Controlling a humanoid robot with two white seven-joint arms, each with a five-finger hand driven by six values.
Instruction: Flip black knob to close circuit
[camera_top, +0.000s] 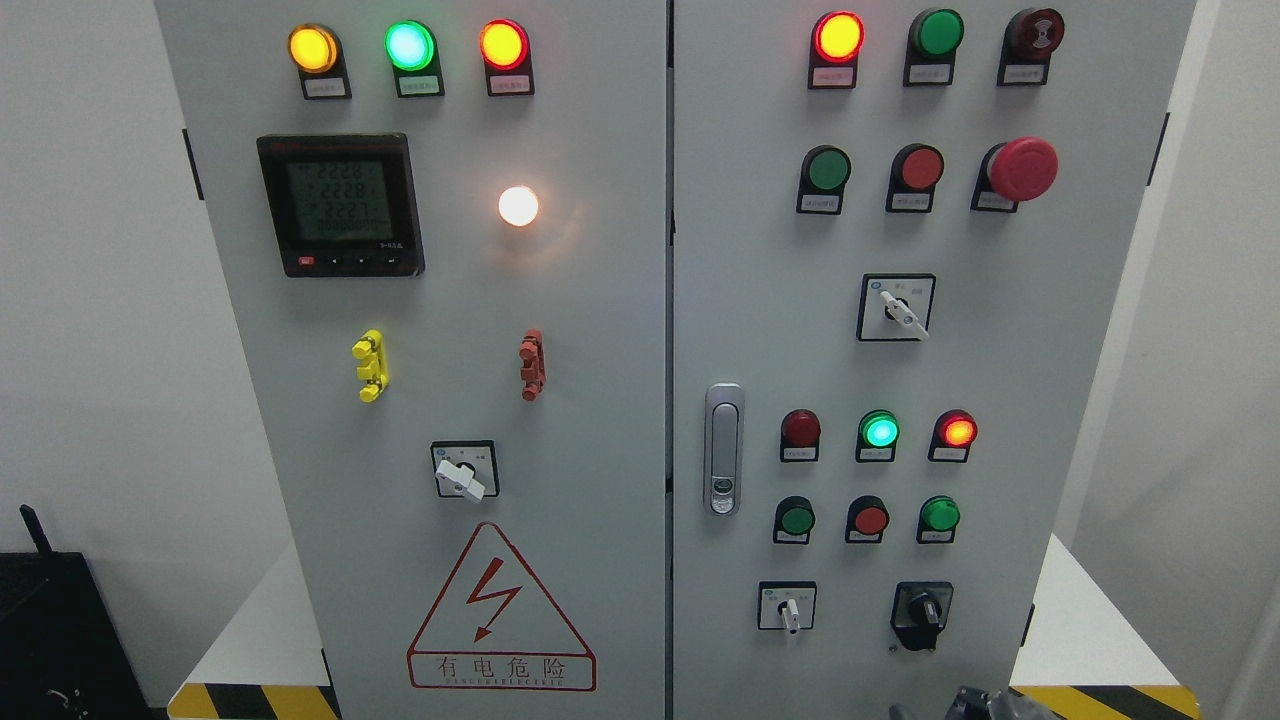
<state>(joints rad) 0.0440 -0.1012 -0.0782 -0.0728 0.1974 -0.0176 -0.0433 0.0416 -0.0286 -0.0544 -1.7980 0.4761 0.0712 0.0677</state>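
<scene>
Main risk: the white selector sits near the black knob at its 9 o'clock, and green button is just above at 12, so a sloppy approach could bump the wrong control. Only a dark bit of a hand shows at the bottom edge, 5 o'clock of the knob; can't tell which arm or what the fingers are doing. Knob is low on the right door, black rotary on a black base, untouched.

On the digital meter, upper left of the frame, we read rows near 2228, 2228, 2227. The red warning triangle, lower centre, reads 有电危险. Button labels are too small for us.
</scene>
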